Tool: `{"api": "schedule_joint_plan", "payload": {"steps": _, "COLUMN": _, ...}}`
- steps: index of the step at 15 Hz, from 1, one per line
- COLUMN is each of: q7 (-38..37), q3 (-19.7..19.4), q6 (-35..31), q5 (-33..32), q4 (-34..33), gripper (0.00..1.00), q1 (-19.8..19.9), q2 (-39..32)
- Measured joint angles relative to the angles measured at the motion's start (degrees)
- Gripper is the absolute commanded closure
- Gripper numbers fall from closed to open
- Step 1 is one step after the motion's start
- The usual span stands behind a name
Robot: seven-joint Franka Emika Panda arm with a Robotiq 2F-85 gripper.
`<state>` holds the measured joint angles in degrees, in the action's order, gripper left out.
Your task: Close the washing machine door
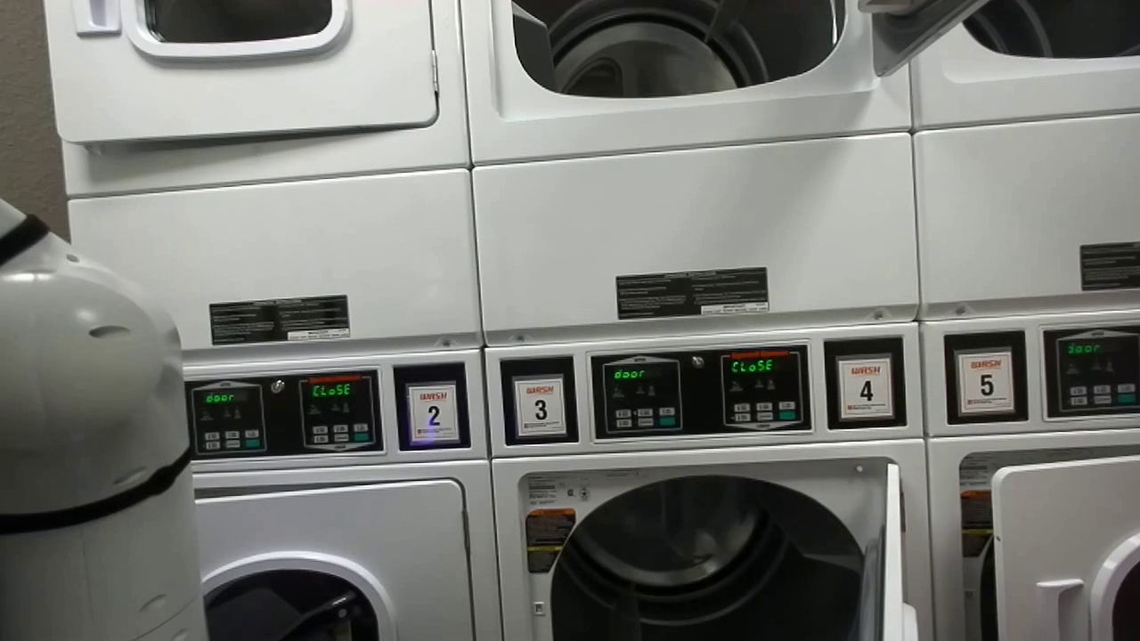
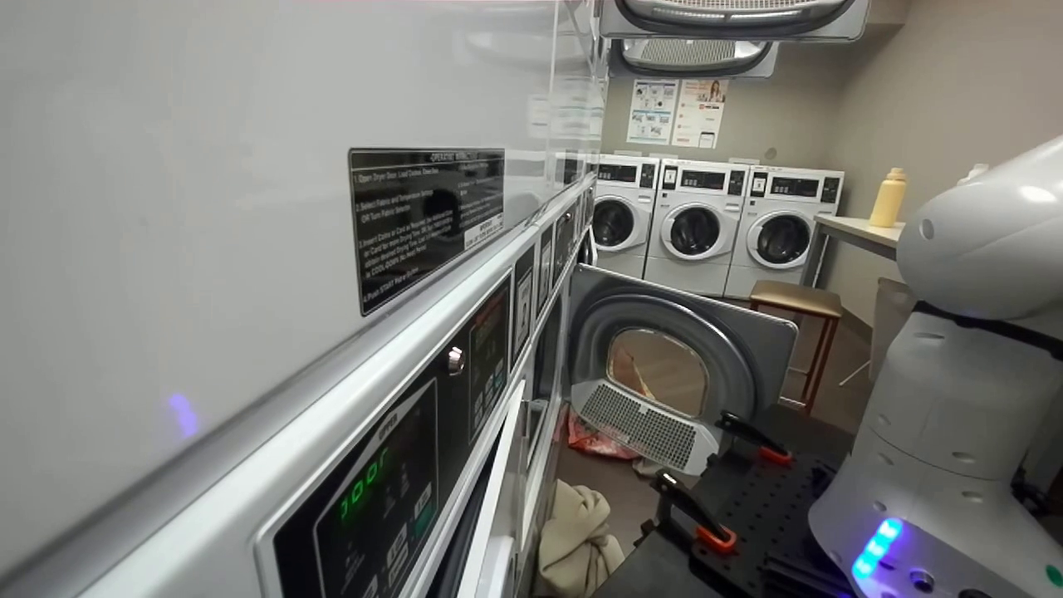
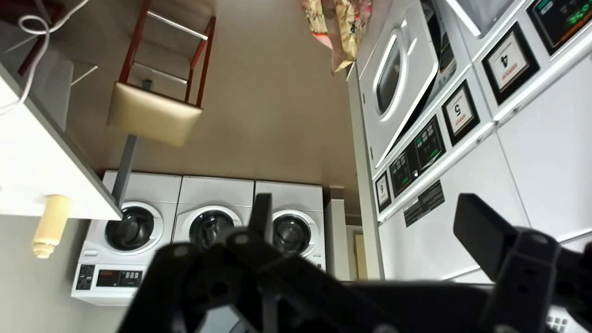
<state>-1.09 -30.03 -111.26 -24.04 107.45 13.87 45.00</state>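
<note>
The washing machine (image 1: pixel 655 58) is a white upper-row unit with a dark round drum mouth. The washing machine door (image 1: pixel 917 40) stands swung out to its right, and only its lower corner shows at the top edge. In an exterior view, open upper-row doors (image 2: pixel 735 29) jut from the wall at the top, cut off by the frame; I cannot tell which belongs to this machine. My gripper (image 3: pixel 367 217) is open and empty in the upside-down wrist view, its fingers apart, touching no door. The gripper is out of frame in both exterior views.
The white arm (image 1: pixel 85 383) is at the frame's edge. An open lower door (image 1: pixel 893 543) sticks out, and another grey-lined one (image 2: pixel 764 332) juts into the aisle. A black base table (image 2: pixel 772 490) with orange clamps (image 2: pixel 716 538), a stool (image 2: pixel 796 297) and floor cloth (image 2: pixel 577 531) stand nearby.
</note>
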Motion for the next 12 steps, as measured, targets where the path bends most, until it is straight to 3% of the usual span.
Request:
{"api": "schedule_joint_plan", "payload": {"steps": 4, "q7": 2.1, "q3": -1.0, "q6": 0.6, "q5": 5.9, "q4": -6.6, "gripper": 0.0, "q1": -1.5, "q2": -8.1}}
{"api": "schedule_joint_plan", "payload": {"steps": 12, "q7": 2.1, "q3": -0.8, "q6": -0.5, "q5": 7.1, "q4": -7.4, "gripper": 0.0, "q1": 0.3, "q2": -10.0}}
